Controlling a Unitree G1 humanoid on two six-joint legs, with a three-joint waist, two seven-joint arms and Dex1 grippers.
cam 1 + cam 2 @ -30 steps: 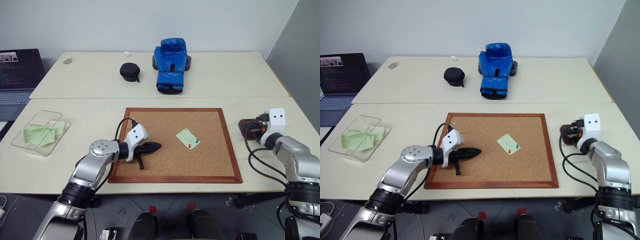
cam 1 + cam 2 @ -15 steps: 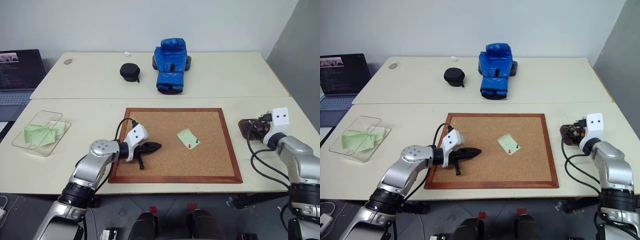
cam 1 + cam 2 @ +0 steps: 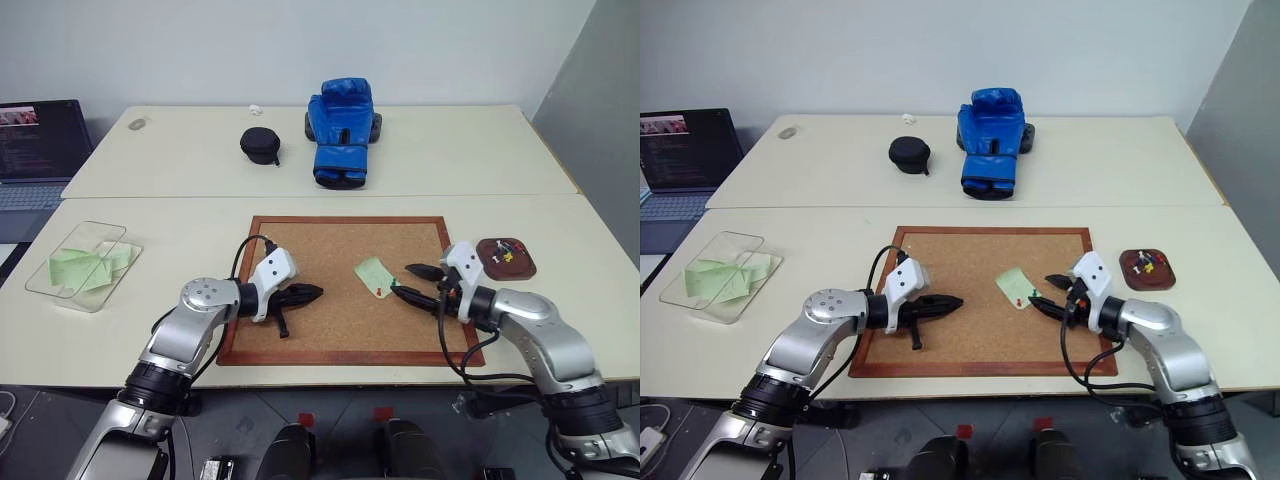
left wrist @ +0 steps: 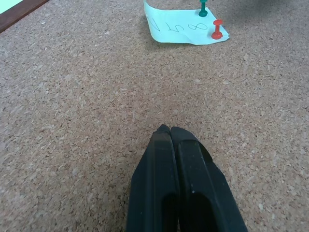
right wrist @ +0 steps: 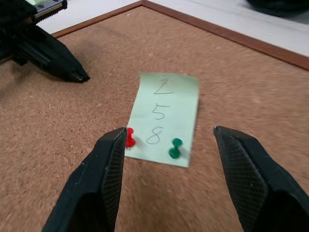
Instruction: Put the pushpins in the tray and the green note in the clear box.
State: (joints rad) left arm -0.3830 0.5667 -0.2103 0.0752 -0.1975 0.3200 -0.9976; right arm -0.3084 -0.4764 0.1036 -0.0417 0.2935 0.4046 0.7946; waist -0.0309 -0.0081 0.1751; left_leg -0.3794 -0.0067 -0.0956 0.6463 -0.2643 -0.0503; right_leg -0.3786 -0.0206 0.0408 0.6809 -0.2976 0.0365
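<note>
A: The right gripper [image 5: 166,145] hangs spread wide over the pale green square paper note [image 5: 166,115], near the right edge of the wood-framed cork board [image 3: 330,320]. A red-headed pushpin [image 5: 130,137] and a green-headed pushpin [image 5: 175,147] pin its near edge.

B: Risk?

A: Likely both pins caught at once, or paper torn if pulled early. The left gripper [image 4: 170,131] rests pressed together on the cork.

B: Destinations?

A: The dark reddish-brown rounded tray [image 3: 505,257] sits off the board's right edge; the clear plastic box [image 3: 85,265] lies near the table's left edge.
</note>
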